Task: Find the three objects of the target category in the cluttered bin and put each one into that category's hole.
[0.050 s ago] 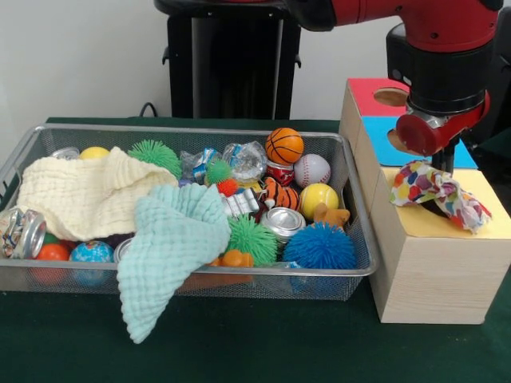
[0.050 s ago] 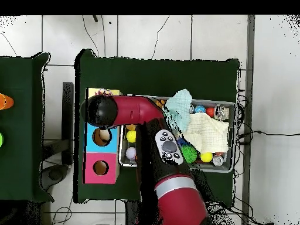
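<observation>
My gripper point(image 1: 439, 177) hangs over the yellow section point(image 1: 415, 225) of the wooden box at the right, shut on a bunched cloth with coloured spots point(image 1: 431, 190). The cloth's lower end trails onto the yellow top, where a dark opening shows under it. Two more cloths lie in the wire bin point(image 1: 192, 128): a mint one point(image 1: 172, 239) draped over the front rim and a cream one point(image 1: 88, 195) at the left. In the overhead view the arm's head point(image 2: 99, 111) covers the gripper, and only a bit of the spotted cloth point(image 2: 104, 92) shows.
The box also has a blue section point(image 1: 377, 140) and a red section point(image 1: 363, 89) with a round hole point(image 1: 390, 96). The bin holds a basketball point(image 1: 284, 145), a baseball point(image 1: 311, 169), a blue spiky ball point(image 1: 319, 246), cans point(image 1: 282, 222) and other small toys.
</observation>
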`<state>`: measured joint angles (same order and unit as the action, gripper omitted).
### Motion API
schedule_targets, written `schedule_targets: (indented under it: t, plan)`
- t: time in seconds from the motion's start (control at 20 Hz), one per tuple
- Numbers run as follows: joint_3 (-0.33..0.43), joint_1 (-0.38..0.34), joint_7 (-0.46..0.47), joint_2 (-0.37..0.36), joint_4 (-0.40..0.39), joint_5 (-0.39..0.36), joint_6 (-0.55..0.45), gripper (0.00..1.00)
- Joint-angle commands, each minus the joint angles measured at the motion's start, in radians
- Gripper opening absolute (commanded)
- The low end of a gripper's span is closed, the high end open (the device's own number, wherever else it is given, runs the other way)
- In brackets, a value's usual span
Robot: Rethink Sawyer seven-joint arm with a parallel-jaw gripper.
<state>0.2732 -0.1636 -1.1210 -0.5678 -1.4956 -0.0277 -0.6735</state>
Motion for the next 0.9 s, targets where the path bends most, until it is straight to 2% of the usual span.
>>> schedule_targets:
  t: [0.05, 0.4, 0.75, 0.9]
  plan:
    - [-0.069, 0.047, -0.143, 0.133, 0.017, -0.134, 0.139, 0.00]
    - [-0.068, 0.048, -0.150, 0.177, -0.019, -0.146, 0.253, 0.00]
    - [-0.119, 0.067, -0.130, 0.195, -0.058, -0.180, 0.254, 0.00]
    - [-0.185, 0.100, -0.133, 0.228, -0.029, -0.209, 0.212, 0.00]
